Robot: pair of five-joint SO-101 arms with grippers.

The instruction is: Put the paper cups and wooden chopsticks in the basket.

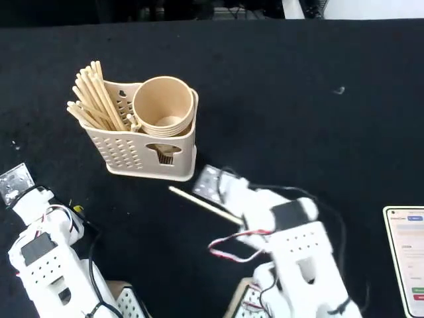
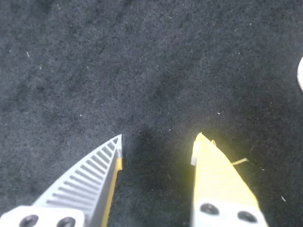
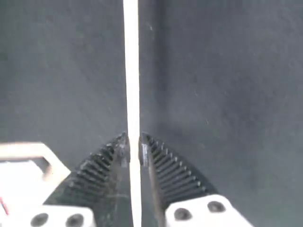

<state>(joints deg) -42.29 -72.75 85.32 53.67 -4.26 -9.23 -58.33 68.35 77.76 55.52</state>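
A cream slotted basket (image 1: 142, 156) stands on the black cloth left of centre. It holds a stack of paper cups (image 1: 163, 106) on its right side and a bundle of wooden chopsticks (image 1: 96, 99) leaning out at its left. One loose wooden chopstick (image 1: 199, 203) (image 3: 131, 71) lies slanted just in front of the basket. My right gripper (image 3: 134, 142) (image 1: 233, 215) is shut on that chopstick near its right end. My left gripper (image 2: 159, 137) is open above bare cloth, with nothing between its fingers. The left arm (image 1: 40, 245) sits at the front left corner.
A phone (image 1: 405, 252) with a lit screen lies at the right edge. Red and black cables (image 1: 228, 242) loop around the right arm. Black cloth (image 1: 305, 99) stretches right of and behind the basket.
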